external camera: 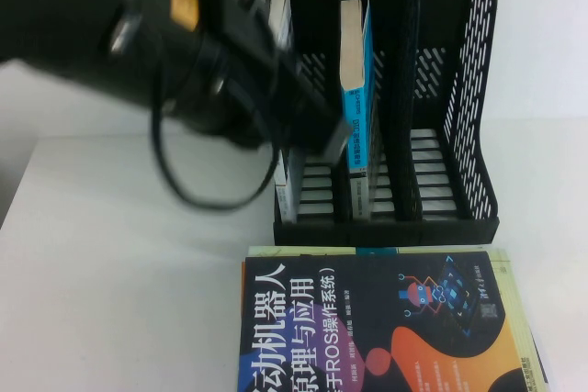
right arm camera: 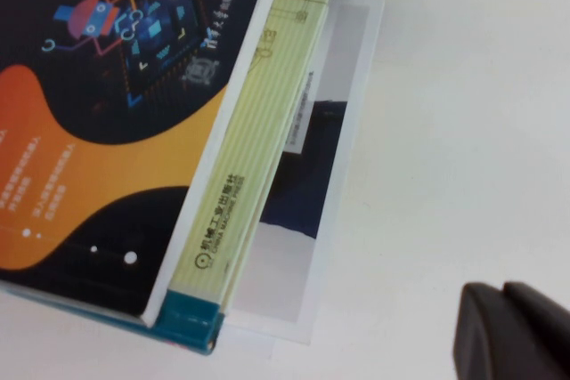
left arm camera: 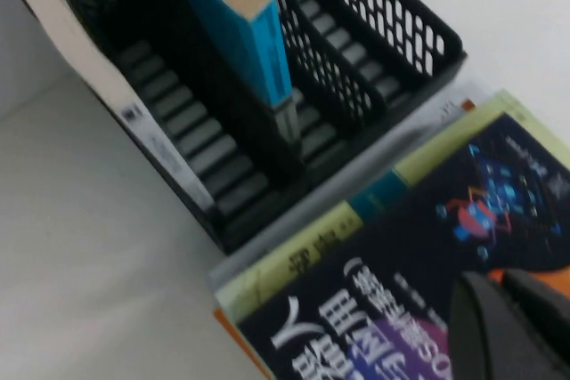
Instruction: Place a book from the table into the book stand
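Note:
The book, with a cyan-blue and grey cover, stands upright in the middle slot of the black book stand. It also shows in the left wrist view, inside the book stand. My left gripper hangs raised in front of the stand's left slots, shut and empty. In the left wrist view the left gripper is above the stack of books. My right gripper is shut and empty over the bare white table, beside the stack. It is out of the high view.
A thin white-spined book leans in the stand's left slot. A dark navy-and-orange robot-graphic book tops a stack just in front of the stand, over a yellow-green book. The stand's right slot holds nothing. White table lies to the left.

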Robot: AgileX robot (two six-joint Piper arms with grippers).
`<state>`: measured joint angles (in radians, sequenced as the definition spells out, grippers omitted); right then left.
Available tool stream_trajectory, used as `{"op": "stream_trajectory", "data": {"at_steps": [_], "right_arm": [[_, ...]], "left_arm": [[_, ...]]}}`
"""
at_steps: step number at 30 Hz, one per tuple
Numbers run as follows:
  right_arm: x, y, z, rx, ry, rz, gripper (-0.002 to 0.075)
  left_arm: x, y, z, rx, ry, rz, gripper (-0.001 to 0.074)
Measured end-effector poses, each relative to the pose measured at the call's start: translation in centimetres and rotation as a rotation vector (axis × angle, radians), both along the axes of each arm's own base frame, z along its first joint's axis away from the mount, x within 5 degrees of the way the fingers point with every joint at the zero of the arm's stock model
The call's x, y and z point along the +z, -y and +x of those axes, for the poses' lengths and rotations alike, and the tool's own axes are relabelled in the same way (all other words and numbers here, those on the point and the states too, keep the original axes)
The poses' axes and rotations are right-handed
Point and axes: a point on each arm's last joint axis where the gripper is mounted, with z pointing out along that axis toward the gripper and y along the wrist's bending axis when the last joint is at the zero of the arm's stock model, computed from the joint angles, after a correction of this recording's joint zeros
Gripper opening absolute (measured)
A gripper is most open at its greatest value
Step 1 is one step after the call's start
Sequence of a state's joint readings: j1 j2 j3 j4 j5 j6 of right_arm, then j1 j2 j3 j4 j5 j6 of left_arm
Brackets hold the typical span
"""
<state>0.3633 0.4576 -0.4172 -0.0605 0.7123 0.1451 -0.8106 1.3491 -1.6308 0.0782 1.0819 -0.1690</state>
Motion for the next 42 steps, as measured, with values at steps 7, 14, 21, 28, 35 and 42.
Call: {"op": "stream_trajectory", "data": {"at_steps": [7, 14, 21, 28, 35, 42], "right_arm": [[0.0, 0.0, 0.0, 0.000, -0.002, -0.001, -0.0003], [0.0, 0.0, 0.0, 0.000, -0.002, -0.001, -0.0003], [0.0, 0.0, 0.0, 0.000, -0.004, -0.004, -0.0003], [-0.1, 0.0, -0.1, -0.001, -0.018, -0.007, -0.0003], [-0.2, 0.1, -0.1, -0.001, -0.023, -0.009, -0.0003], [-0.2, 0.1, -0.2, -0.001, -0.027, -0.011, -0.0003]], "left_arm": [[-3.5, -2.2, -2.5, -0.002, -0.189, 0.135, -0.0002], [-4.0, -2.5, -2.4, 0.014, -0.185, 0.182, -0.0002], [-3.4, -4.7, -1.8, 0.094, -0.129, 0.150, -0.0002], [-5.5, -11.6, -2.2, 0.368, 0.087, -0.064, -0.0002], [-14.4, -17.0, -8.0, 0.577, 0.358, -0.272, -0.0002], [-24.7, -18.8, -12.6, 0.757, 0.467, -0.404, -0.0002]]}}
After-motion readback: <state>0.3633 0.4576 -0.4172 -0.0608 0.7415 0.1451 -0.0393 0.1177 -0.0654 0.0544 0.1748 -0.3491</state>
